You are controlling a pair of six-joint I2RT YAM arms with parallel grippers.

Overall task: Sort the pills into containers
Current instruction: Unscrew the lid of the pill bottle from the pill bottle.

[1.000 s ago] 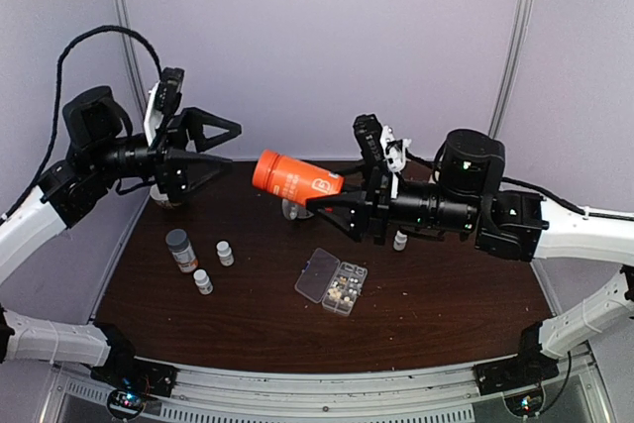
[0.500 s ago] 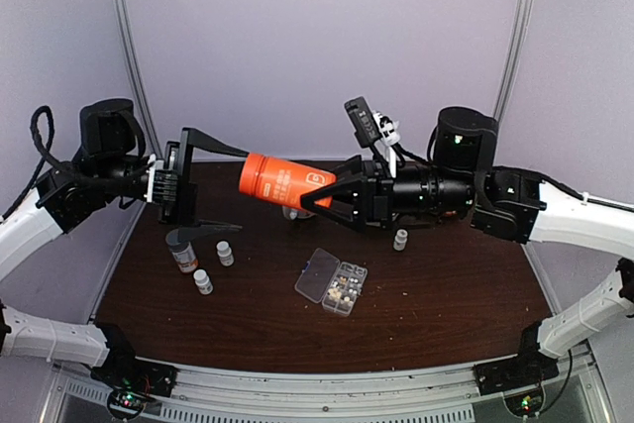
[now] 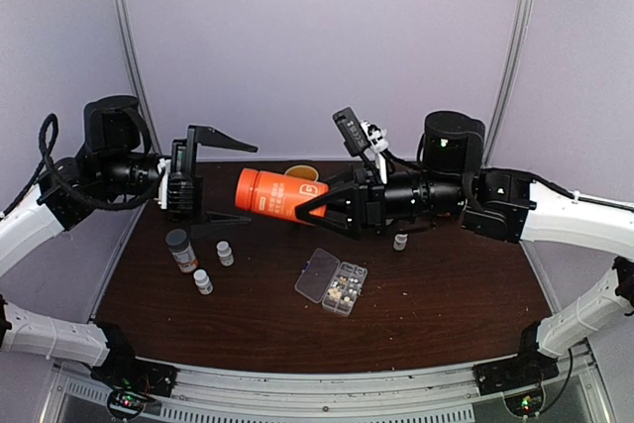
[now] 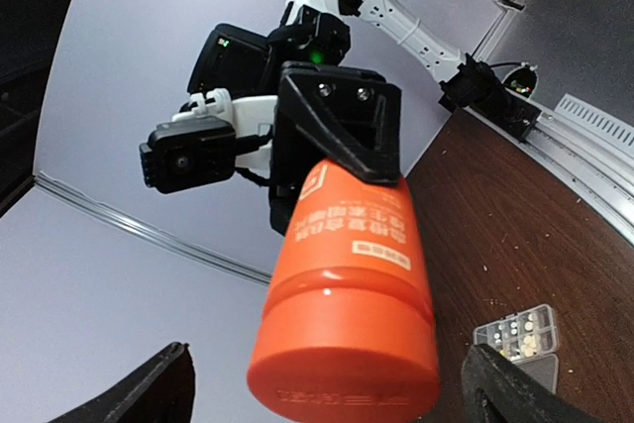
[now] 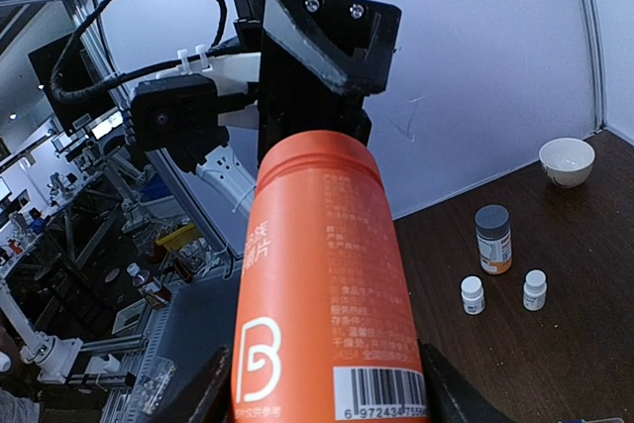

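Tiny whitish and tan pills (image 3: 340,294) – a few lie in compartments (image 3: 349,282) of clear flat plastic organizer box (image 3: 315,274), lid open, mid-tabletop (image 3: 446,304). Judged light, hard, prone to roll and scatter – pour, don't pinch. More presumably inside smooth rigid orange plastic bottle (image 3: 272,194), held near-level above tabletop. Right tool (image 3: 315,199) clamped on base end. Left tool (image 3: 241,185) spread wide, straddling cap end, clear of it. Take cap squarely; sides look slick.

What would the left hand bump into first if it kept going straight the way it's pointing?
The orange bottle. The right hand holds it roughly level, its cap end aimed at the left hand, whose fingers stand open either side; exact depth is unclear.
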